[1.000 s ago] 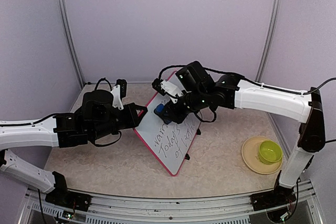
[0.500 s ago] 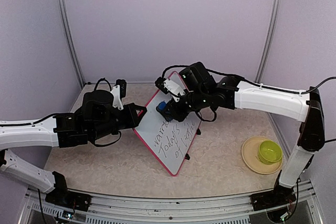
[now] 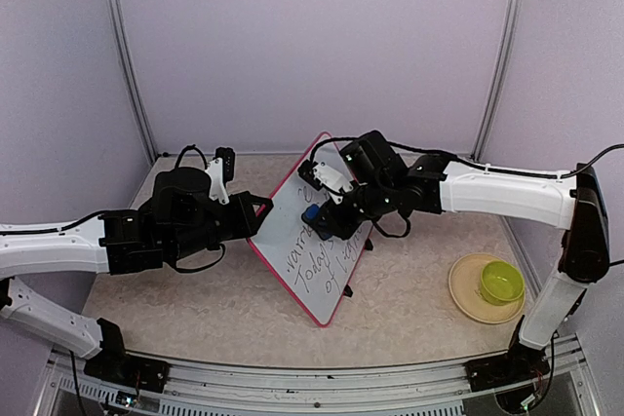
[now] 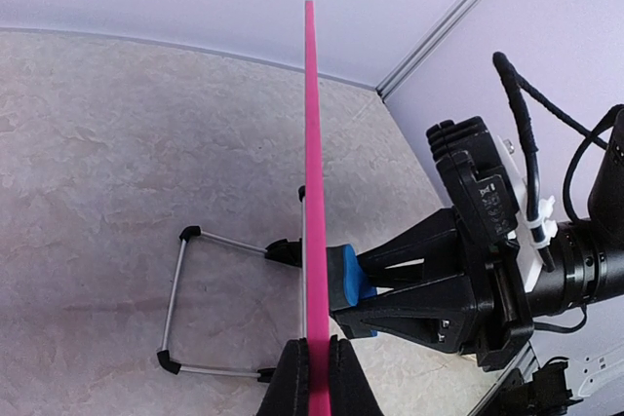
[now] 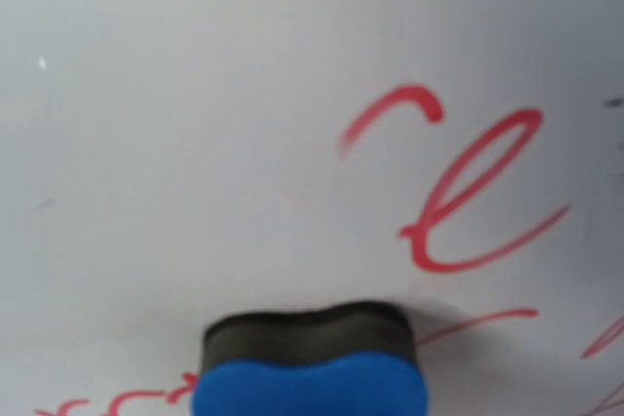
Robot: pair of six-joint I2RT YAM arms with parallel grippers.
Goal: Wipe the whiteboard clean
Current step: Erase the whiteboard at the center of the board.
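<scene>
**Top view.** A whiteboard (image 3: 292,241) with a pink rim stands tilted near the middle of the worktop (image 3: 195,309). Its near part is covered in handwriting (image 3: 317,265) and its far part is blank. The left tool (image 3: 260,209) is clamped on the board's left rim, steadying it. The right tool (image 3: 323,215) grips a blue eraser (image 3: 311,213), which is pressed to the board's face at the far end of the writing. A plate (image 3: 466,297) carrying a green bowl (image 3: 501,283) sits well apart at the near right.

**Left wrist view.** The board appears edge-on as a thin pink line. It is pinched between the left tool's two black fingers (image 4: 292,382) at the bottom of the frame. To the right of the board, the eraser's dark felt touches its face, with the right tool behind it. To the left, the wire stand (image 4: 175,309) rests on the worktop.

**Right wrist view.** The eraser sits at bottom centre with its felt flat on the white surface. Red cursive strokes lie to its right and at its lower left, and the area to the upper left is clean. This tool's own fingers are out of frame.

**Doing the wipe well.** In my judgement, the felt should lie flat and press firmly, sweeping in overlapping passes across each line of writing. The left tool should brace the rim against that push. Pressing too hard could tip the board back or slide its stand.
</scene>
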